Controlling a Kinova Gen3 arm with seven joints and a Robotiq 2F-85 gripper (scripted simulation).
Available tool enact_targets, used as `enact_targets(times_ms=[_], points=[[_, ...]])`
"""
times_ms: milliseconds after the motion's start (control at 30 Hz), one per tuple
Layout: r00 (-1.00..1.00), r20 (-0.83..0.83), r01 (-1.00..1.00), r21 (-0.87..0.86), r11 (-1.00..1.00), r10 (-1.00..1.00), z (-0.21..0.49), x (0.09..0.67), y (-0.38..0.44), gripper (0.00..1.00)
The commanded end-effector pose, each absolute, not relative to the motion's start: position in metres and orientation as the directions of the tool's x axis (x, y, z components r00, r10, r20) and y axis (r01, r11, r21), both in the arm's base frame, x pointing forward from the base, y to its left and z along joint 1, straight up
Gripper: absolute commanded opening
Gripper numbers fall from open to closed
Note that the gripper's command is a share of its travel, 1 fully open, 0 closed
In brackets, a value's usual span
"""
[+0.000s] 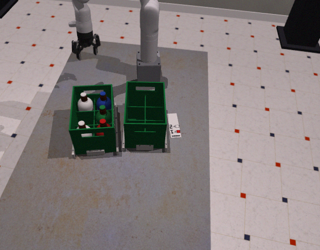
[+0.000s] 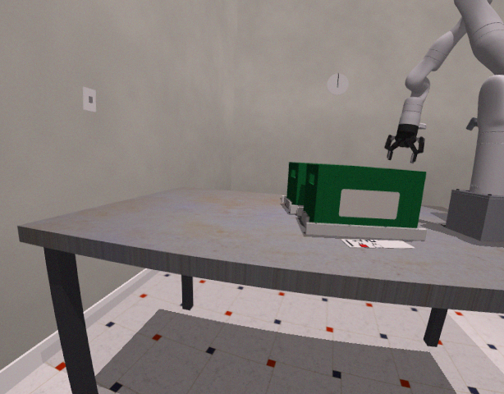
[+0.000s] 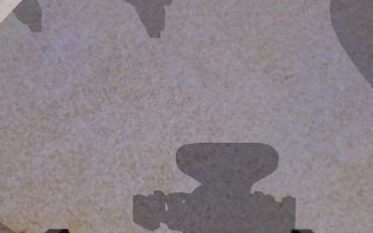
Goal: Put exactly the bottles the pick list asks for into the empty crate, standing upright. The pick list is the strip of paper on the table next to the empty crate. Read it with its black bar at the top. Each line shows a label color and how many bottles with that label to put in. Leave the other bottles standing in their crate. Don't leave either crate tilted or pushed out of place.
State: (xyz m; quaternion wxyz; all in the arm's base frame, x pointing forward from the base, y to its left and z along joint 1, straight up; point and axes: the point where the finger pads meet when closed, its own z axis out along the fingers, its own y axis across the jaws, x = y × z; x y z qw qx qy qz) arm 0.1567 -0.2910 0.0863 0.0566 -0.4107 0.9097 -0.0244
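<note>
The full crate point(image 1: 82, 144) point(image 2: 291, 190) holds a back-left white bottle point(image 1: 85, 103), a back-right blue bottle point(image 1: 103, 102), a middle-right green bottle point(image 1: 102, 116), a front-left white bottle point(image 1: 81, 124) and a front-right red bottle point(image 1: 102, 124). Its middle-left cell is empty. The other crate point(image 1: 132, 137) point(image 2: 326, 203) stands upright with no bottles visible. The pick list point(image 1: 172, 117) point(image 2: 398, 244) shows red = 1 beside the black bar, then white = 2. My gripper point(image 1: 87, 55) point(image 2: 400, 159) point(image 3: 180, 231) is open and empty, high above the table behind the full crate.
Pale brackets point(image 1: 95, 152) point(image 2: 362, 231) stand around the crate bases. Both crates have upright walls and inner dividers, with a narrow gap between them. The arm's base point(image 1: 148, 72) point(image 2: 477, 216) stands behind the other crate. The wrist view shows table surface point(image 3: 101, 97) and shadows.
</note>
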Motion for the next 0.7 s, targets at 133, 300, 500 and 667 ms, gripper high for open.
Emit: enact_targets(times_ms=[133, 300, 500, 667], points=[[-0.656, -0.082, -0.744, -0.092, 0.661, -0.75, 0.087, 0.157, -0.291, 1.0], [-0.656, -0.082, -0.744, -0.092, 0.661, -0.75, 0.087, 0.157, -0.291, 1.0], [-0.656, -0.082, -0.744, -0.092, 0.661, -0.75, 0.087, 0.157, -0.291, 1.0], [-0.656, -0.082, -0.744, -0.092, 0.661, -0.75, 0.107, 0.157, -0.291, 0.67]])
